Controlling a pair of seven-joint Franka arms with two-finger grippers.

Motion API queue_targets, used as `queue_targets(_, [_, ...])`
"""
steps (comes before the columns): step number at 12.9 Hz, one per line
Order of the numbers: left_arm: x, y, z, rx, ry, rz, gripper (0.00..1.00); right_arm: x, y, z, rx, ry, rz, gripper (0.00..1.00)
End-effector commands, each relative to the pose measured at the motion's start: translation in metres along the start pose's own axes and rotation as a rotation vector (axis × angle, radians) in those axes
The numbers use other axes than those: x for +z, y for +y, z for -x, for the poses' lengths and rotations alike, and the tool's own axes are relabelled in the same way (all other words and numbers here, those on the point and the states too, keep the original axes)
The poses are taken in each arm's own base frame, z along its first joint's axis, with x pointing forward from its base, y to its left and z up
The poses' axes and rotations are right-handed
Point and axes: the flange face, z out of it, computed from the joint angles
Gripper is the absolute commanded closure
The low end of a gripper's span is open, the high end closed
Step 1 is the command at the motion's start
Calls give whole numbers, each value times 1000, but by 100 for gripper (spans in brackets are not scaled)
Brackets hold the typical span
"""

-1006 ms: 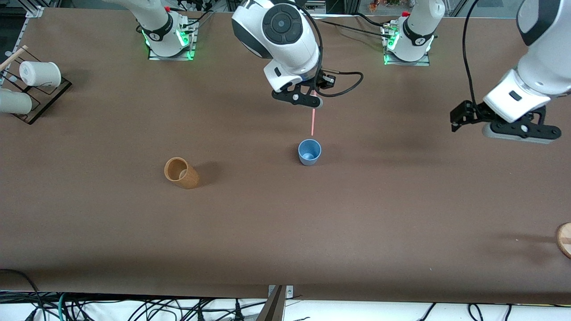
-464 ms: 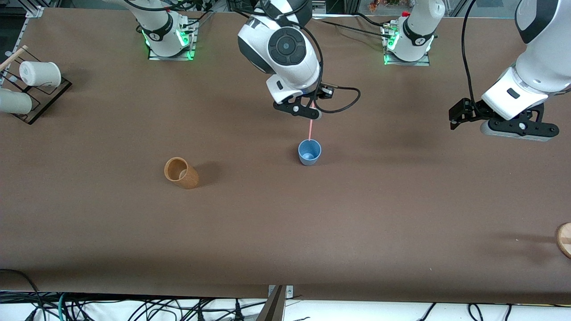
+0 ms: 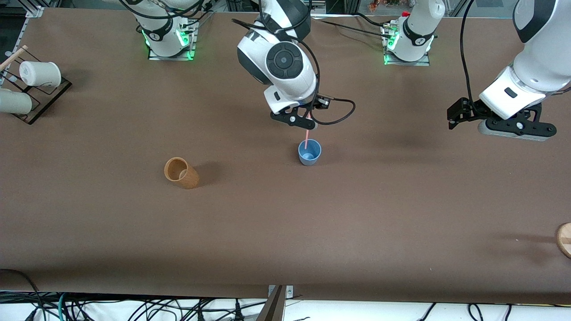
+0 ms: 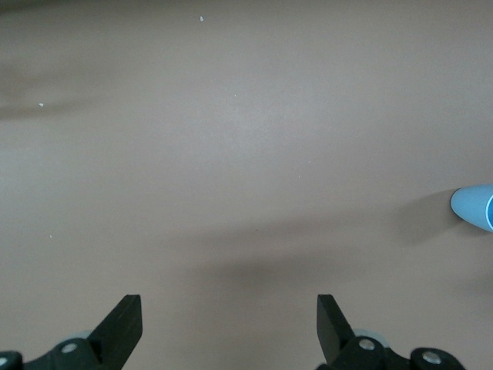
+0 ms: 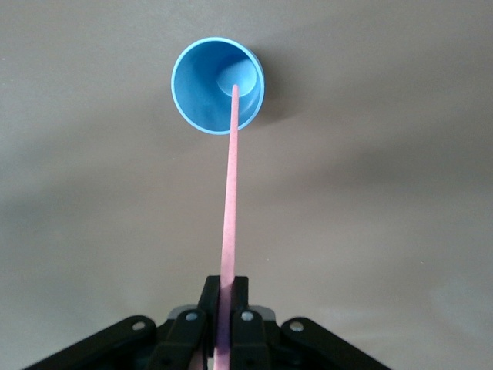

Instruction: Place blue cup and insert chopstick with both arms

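Observation:
The blue cup (image 3: 309, 152) stands upright near the table's middle; it also shows in the right wrist view (image 5: 217, 86) and at the edge of the left wrist view (image 4: 476, 206). My right gripper (image 3: 307, 125) is just above the cup and is shut on the pale-pink chopstick (image 3: 306, 138), which hangs down with its lower tip inside the cup's mouth. In the right wrist view the chopstick (image 5: 230, 193) runs from the right gripper (image 5: 225, 289) to the cup's inside. My left gripper (image 3: 513, 129) is open and empty, raised over bare table toward the left arm's end (image 4: 227, 324).
A tan-brown cup (image 3: 180, 172) stands upright toward the right arm's end. White cups (image 3: 39, 73) sit on a black rack (image 3: 42, 100) at that end of the table, with a wooden stick (image 3: 13, 57). A round wooden object (image 3: 564, 239) shows at the left arm's end.
My right gripper has come down toward the blue cup with the chopstick, whose tip went from above the rim into the cup's mouth. The left gripper shifted slightly.

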Motion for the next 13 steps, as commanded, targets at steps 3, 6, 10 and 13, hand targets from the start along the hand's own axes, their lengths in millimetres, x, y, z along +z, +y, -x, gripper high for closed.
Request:
queue_targets(3, [-5,-1,-3,10,-4,19,0,11,-7,-12,-3,27,-21,25])
queue_targets(6, [-3,-2,-3,4,-8,19,0,-9,1,-29,-7,70,-26,0])
queue_targets(10, [-1,-1,-3,9,-11,20,0,-102,47,-71,-23,222,0,0])
queue_targets(13, [-2,-2,-3,9,-10,18,0,-184,120,-107,-182,176,60,0])
